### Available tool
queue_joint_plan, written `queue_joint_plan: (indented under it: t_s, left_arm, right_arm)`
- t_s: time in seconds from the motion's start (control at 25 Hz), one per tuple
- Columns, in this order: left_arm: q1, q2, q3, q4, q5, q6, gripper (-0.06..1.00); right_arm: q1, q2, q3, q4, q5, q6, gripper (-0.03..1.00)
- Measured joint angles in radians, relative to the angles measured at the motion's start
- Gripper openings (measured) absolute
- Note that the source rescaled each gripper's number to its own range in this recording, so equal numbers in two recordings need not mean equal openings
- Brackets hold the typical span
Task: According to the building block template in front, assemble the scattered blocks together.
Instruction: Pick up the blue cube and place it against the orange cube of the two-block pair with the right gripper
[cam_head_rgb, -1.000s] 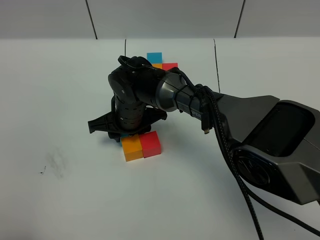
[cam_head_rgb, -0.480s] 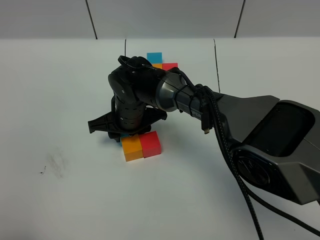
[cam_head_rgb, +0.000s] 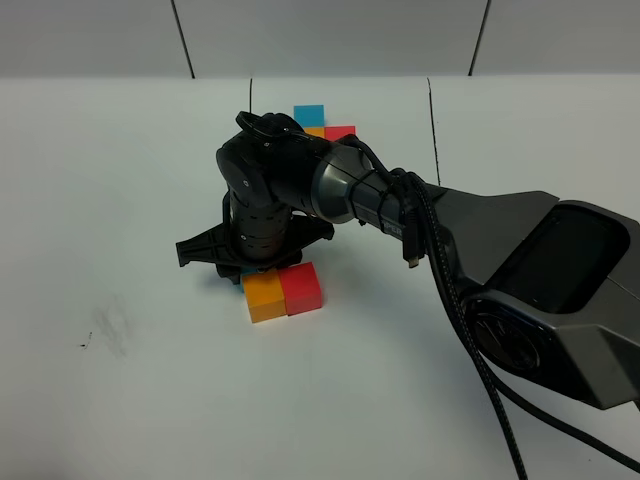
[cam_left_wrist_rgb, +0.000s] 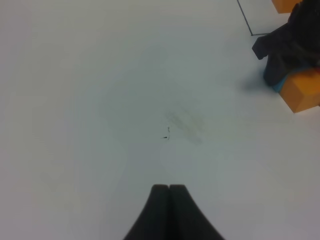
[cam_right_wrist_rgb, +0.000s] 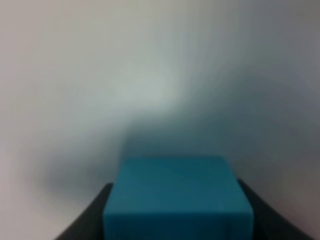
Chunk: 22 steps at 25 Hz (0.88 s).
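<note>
The template at the back is a light blue cube (cam_head_rgb: 309, 112) with an orange cube (cam_head_rgb: 314, 130) and a red cube (cam_head_rgb: 341, 131) touching it, partly hidden by the right arm. Nearer the front, the scattered orange cube (cam_head_rgb: 264, 296) and red cube (cam_head_rgb: 302, 287) sit side by side, touching. My right gripper (cam_head_rgb: 250, 268) points down just behind the orange cube. In the right wrist view it is shut on the scattered blue cube (cam_right_wrist_rgb: 177, 200), one finger on each side. The left wrist view shows a sliver of that blue cube (cam_left_wrist_rgb: 278, 85) beside the orange one (cam_left_wrist_rgb: 301, 91). My left gripper (cam_left_wrist_rgb: 169, 188) is shut and empty.
The right arm (cam_head_rgb: 420, 215) stretches from the lower right across the middle of the white table. Thin black lines (cam_head_rgb: 433, 130) are drawn on the table near the template. A faint grey smudge (cam_head_rgb: 108, 328) marks the table at the left.
</note>
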Motion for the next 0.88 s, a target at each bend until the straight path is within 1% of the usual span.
queue_joint_plan:
  t_s: [0.32,0.56,0.76,0.8,0.88]
  left_arm:
    - [0.000,0.000,0.000,0.000,0.000,0.000,0.00]
    - [0.000,0.000,0.000,0.000,0.000,0.000,0.00]
    - [0.000,0.000,0.000,0.000,0.000,0.000,0.00]
    - [0.000,0.000,0.000,0.000,0.000,0.000,0.00]
    - [0.000,0.000,0.000,0.000,0.000,0.000,0.00]
  right_arm:
    - [0.001,0.000,0.000,-0.026,0.004,0.003,0.43]
    - [0.002,0.000,0.000,-0.026,0.004,0.003,0.43]
    - [0.003,0.000,0.000,-0.054,0.001,0.003,0.44]
    - [0.003,0.000,0.000,-0.061,0.001,0.002,0.45]
    - [0.003,0.000,0.000,-0.072,0.001,-0.003,0.53]
